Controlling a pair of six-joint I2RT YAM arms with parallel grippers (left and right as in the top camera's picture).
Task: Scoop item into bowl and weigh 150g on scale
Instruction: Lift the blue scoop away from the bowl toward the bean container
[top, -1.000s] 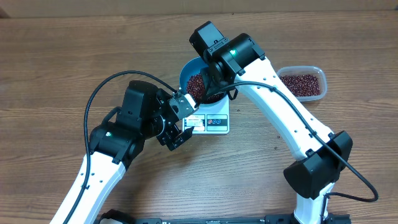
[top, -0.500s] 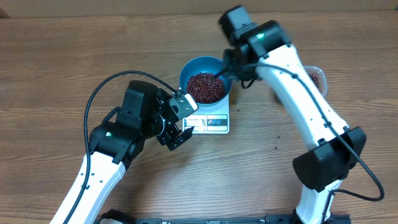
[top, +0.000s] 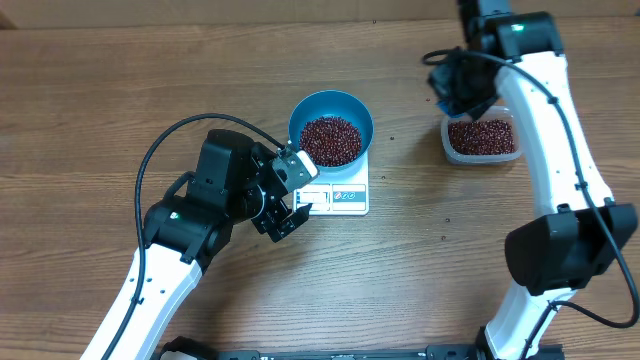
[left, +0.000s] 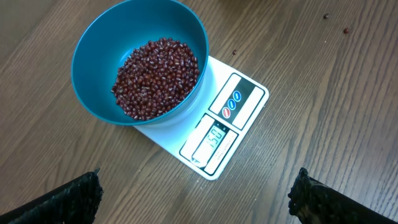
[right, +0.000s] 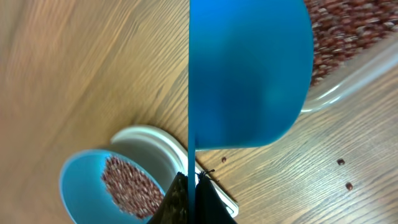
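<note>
right gripper (right: 188, 198) mostly in view, pinching blue scoop (right: 249, 74) handle, scale (left: 239, 102) digits hard to read, beans (left: 158, 78) heaped in bowl (left: 93, 59) on scale, left gripper (top: 292, 190) wide beside it, scoop moved from bowl to over tub (top: 447, 140)

A blue bowl (left: 93, 59) sits on the white scale (left: 225, 121) on the wooden desk (left: 323, 118). Little red-brown beans (left: 158, 78) fill its bottom. A few stray beans (left: 325, 16) lie on the desk. The jaws of the left gripper (left: 198, 200) stand wide apart.
</note>
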